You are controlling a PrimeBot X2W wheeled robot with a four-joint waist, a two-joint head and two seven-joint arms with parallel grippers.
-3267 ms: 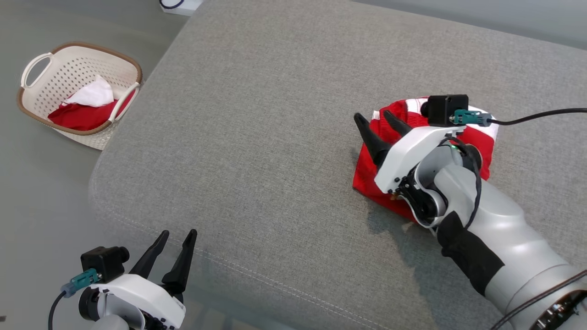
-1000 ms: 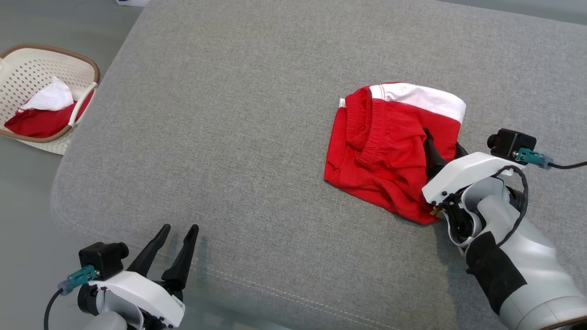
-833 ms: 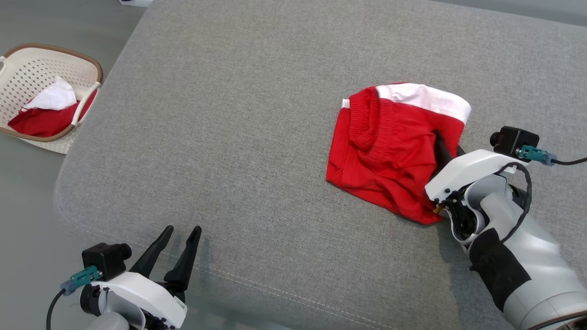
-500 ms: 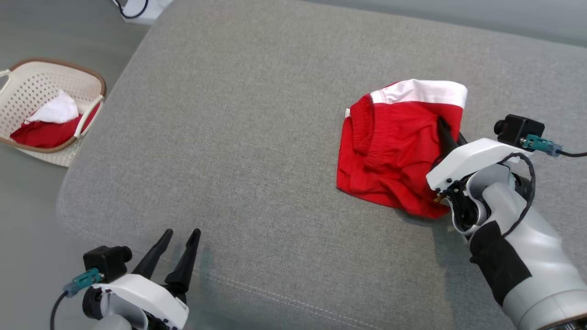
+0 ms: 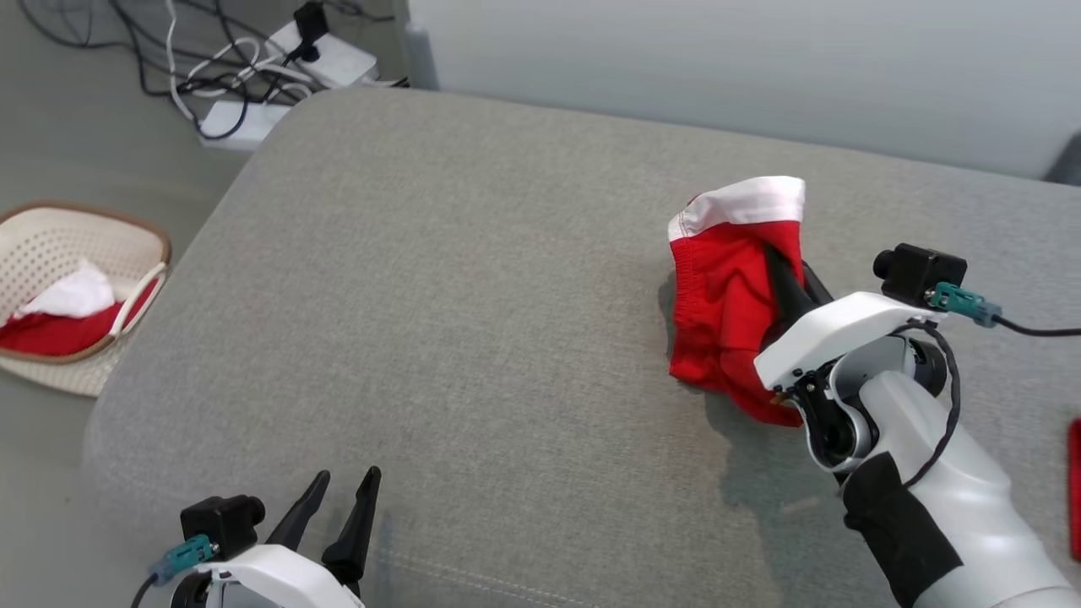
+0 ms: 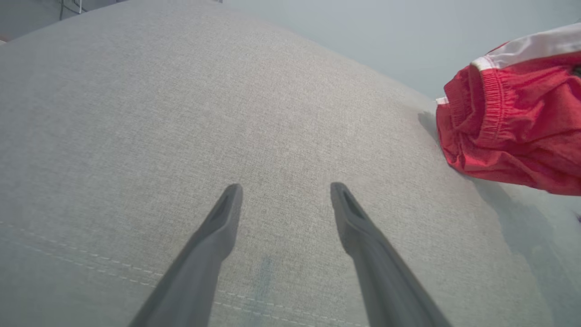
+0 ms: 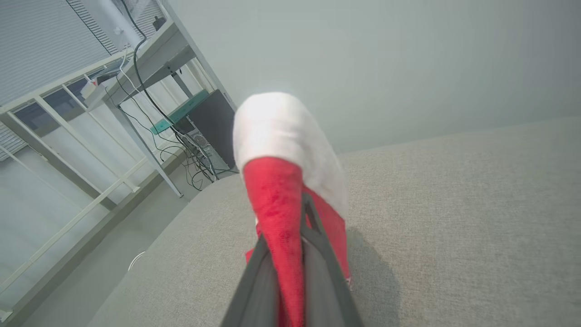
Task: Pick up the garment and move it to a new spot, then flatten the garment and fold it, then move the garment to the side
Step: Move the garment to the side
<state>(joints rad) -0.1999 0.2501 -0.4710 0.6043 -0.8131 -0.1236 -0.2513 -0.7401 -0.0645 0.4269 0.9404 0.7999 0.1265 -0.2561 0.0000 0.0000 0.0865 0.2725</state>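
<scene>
Red cloth with a white band, the garment [image 5: 726,312] is hanging bunched from the right gripper [image 5: 781,268], whose two dark fingers are pressing together on a fold of the red fabric near its right edge. In the right wrist view those fingers [image 7: 317,272] are lying side by side with a strip of red squeezed between them, and the white band is standing up above their tips. The garment's upper part is being held up off the grey cushion [image 5: 464,295], over the cushion's right half. Its lower edge is sitting low against the weave, though I cannot tell whether it is touching. A shadow is falling on the cushion just beneath it.

The left gripper [image 5: 346,477] is hovering at the cushion's near left edge, well apart from the garment. Its fingers are standing spread apart with nothing between them. The left wrist view is showing bare grey weave in the gap and the garment off at the upper right.

On the floor to the left, a pale basket [image 5: 67,382] is holding red and white cloth. Beyond the cushion's far left corner, power strips and cables [image 5: 253,76] are lying tangled. A red sliver [image 5: 1074,490] is showing at the right edge, too little to identify.
</scene>
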